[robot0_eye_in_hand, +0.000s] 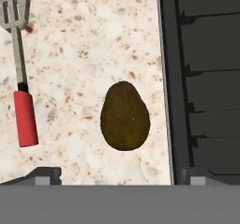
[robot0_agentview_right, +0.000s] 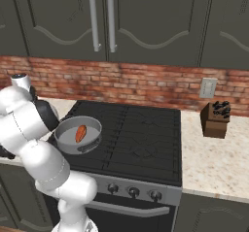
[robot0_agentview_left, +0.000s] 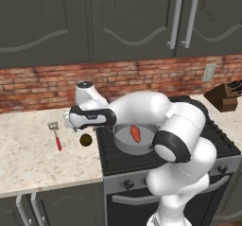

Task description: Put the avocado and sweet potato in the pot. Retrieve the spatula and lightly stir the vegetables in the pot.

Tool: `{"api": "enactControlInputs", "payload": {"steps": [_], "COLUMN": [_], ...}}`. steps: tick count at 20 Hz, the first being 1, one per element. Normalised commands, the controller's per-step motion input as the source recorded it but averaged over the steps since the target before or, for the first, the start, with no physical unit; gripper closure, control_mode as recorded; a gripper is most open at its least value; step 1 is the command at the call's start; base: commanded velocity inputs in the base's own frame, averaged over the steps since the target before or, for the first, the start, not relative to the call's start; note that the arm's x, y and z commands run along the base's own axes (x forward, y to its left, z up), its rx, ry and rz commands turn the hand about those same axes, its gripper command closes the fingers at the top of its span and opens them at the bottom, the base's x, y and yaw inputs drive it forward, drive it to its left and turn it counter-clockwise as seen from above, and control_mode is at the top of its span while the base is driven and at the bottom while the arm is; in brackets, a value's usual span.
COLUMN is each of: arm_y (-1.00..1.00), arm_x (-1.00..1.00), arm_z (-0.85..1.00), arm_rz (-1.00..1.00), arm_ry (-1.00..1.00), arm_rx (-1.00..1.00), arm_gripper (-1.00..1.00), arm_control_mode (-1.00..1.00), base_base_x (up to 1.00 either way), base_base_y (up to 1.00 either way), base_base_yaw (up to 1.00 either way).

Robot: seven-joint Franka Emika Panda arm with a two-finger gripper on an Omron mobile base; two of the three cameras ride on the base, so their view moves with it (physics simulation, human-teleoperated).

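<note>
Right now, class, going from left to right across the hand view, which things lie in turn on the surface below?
spatula → avocado → stove

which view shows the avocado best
The hand view: the avocado lies large and unobstructed on the counter, between the spatula and the stove edge. The left base view shows it as a small dark ball beside the stove. In the right base view the arm covers that spot.
</note>
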Motion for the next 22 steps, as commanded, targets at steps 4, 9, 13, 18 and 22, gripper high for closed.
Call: {"api": "enactControlInputs", "payload": {"steps": [4,9,13,18,22], "arm_y": [-0.02,-0.21,-0.18,-0.02,0.0], "arm_x": [0.0,0.0,0.0,0.0,0.01], "arm_z": [-0.26,-0.35,-0.3,-0.01,-0.01], "arm_rz": [0.0,0.0,0.0,0.0,0.0], "arm_ry": [0.07,0.03,0.04,0.09,0.07], "arm_rx": [0.0,0.0,0.0,0.0,0.0], "arm_gripper": [-1.0,-1.0,-1.0,-1.0,-1.0], "arm_control_mode": [-1.0,-1.0,-1.0,-1.0,-1.0], "base_base_x": [0.0,0.0,0.0,0.0,0.0], "base_base_y": [0.0,0.0,0.0,0.0,0.0], "base_base_yaw": [0.0,0.0,0.0,0.0,0.0]}}
